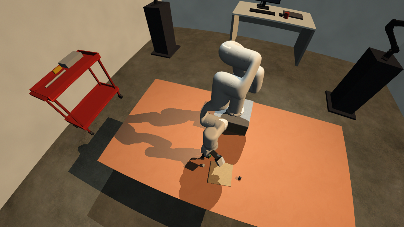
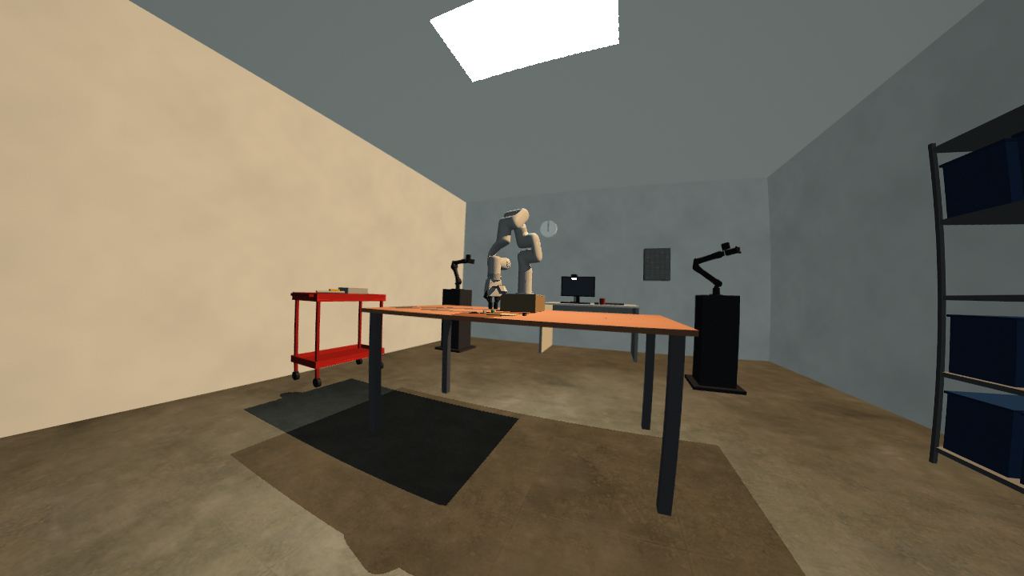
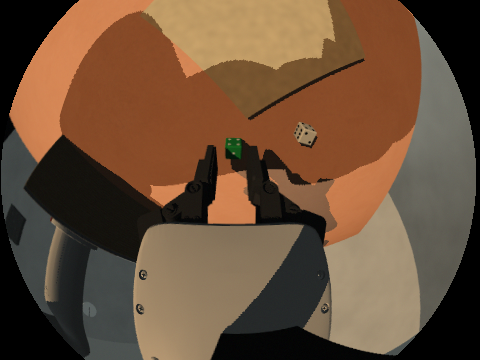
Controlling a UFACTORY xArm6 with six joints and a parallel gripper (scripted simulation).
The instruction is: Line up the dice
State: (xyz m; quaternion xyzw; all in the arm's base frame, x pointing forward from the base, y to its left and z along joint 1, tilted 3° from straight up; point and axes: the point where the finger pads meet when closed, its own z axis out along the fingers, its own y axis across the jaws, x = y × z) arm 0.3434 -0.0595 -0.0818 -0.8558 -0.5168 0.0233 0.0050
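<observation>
The tan mat (image 1: 220, 174) lies flat on the orange table top in front of the arm's base; it also fills the top of the wrist view (image 3: 247, 20). A green die (image 1: 210, 155) sits on the table just off the mat's near edge. In the wrist view the green die (image 3: 234, 148) lies between the tips of my gripper (image 3: 232, 157), whose fingers stand partly open at either side of it, low over the table. A white die (image 3: 306, 134) (image 1: 202, 165) lies on the table to the left of the mat. A black die (image 1: 239, 178) lies on the table right of the mat.
The arm's grey base block (image 1: 235, 118) stands behind the mat. The table's front edge is a short way beyond the mat. A red cart (image 1: 70, 84) and black pedestals stand on the floor, away from the table.
</observation>
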